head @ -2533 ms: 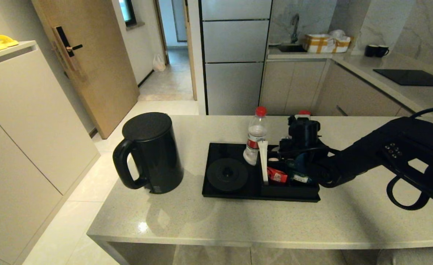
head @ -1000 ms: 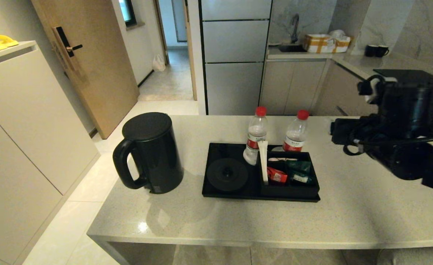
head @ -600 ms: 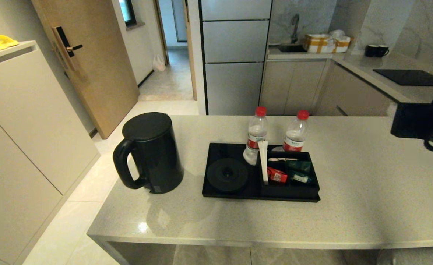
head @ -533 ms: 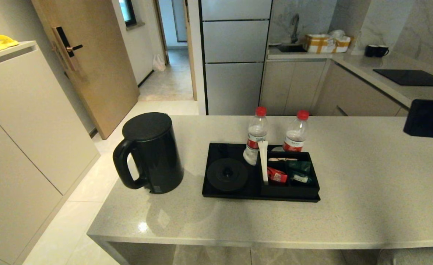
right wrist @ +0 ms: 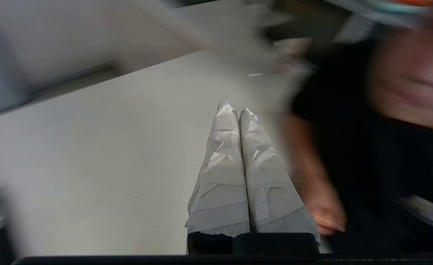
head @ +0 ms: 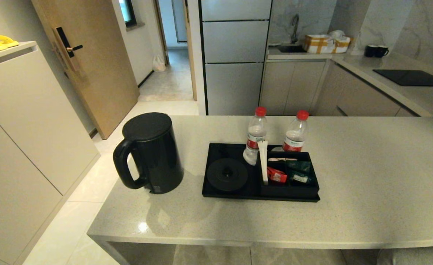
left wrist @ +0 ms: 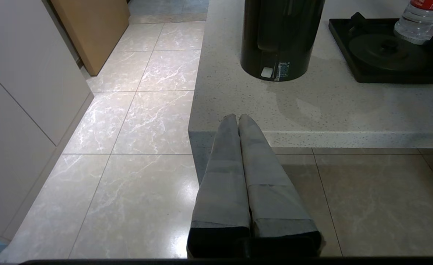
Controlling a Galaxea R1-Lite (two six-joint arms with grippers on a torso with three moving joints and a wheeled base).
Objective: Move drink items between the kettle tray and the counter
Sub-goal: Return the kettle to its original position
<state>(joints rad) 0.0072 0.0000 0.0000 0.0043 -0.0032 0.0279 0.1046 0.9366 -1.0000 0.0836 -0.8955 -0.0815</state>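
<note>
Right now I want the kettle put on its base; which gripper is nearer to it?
Left. The left gripper, jaws shut, hangs just off the counter edge in front of the kettle. The right gripper has no kettle in its view.

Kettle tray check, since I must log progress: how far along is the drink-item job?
Both water bottles stand at the back of the kettle tray, and the green sachet lies in its compartment box. Nothing is in hand: left gripper and right gripper are shut and empty. The kettle stands on the counter, its base disc bare, so seating it looks left.
</note>
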